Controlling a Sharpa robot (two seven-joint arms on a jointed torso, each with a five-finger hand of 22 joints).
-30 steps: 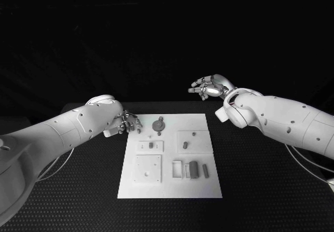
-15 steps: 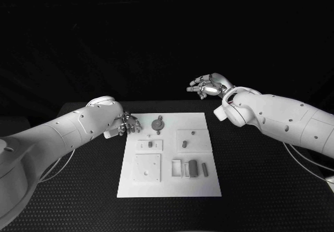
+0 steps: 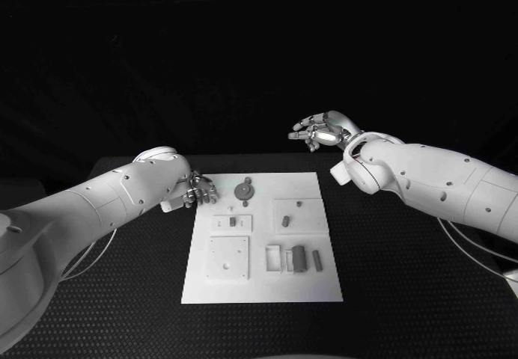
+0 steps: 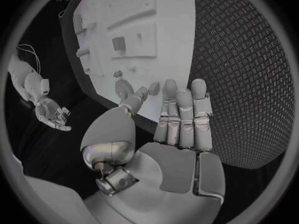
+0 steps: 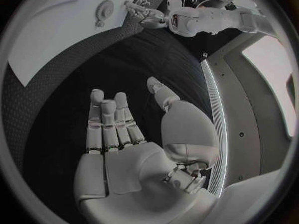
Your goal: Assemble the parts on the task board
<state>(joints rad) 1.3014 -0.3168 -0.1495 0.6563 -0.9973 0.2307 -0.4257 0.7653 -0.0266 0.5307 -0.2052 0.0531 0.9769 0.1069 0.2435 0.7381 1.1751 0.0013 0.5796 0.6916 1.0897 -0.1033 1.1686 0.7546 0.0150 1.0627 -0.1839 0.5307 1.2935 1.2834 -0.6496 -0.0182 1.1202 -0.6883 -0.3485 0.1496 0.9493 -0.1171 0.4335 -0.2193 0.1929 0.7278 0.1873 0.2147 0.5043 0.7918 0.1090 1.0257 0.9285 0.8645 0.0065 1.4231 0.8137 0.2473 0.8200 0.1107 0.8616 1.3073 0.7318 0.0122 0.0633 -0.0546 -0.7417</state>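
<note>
The white task board (image 3: 259, 288) lies in the middle of the table with several small grey parts on it. A round disc part (image 3: 246, 193) sits near its far edge, and short pegs (image 3: 299, 259) sit on the far right plate. My left hand (image 3: 197, 188) hovers at the board's far left corner, beside the disc part (image 4: 124, 89); its fingers (image 4: 181, 117) are straight and hold nothing. My right hand (image 3: 320, 133) is raised beyond the board's far right corner, its fingers (image 5: 109, 122) apart and empty.
The black textured table (image 3: 410, 254) runs wide on both sides of the board (image 4: 168, 30). A square plate with a hole (image 3: 229, 259) sits on the board's near left. Cables (image 3: 475, 250) hang beside my right arm.
My right hand has stayed in place. My left hand has stayed at the board's far left corner.
</note>
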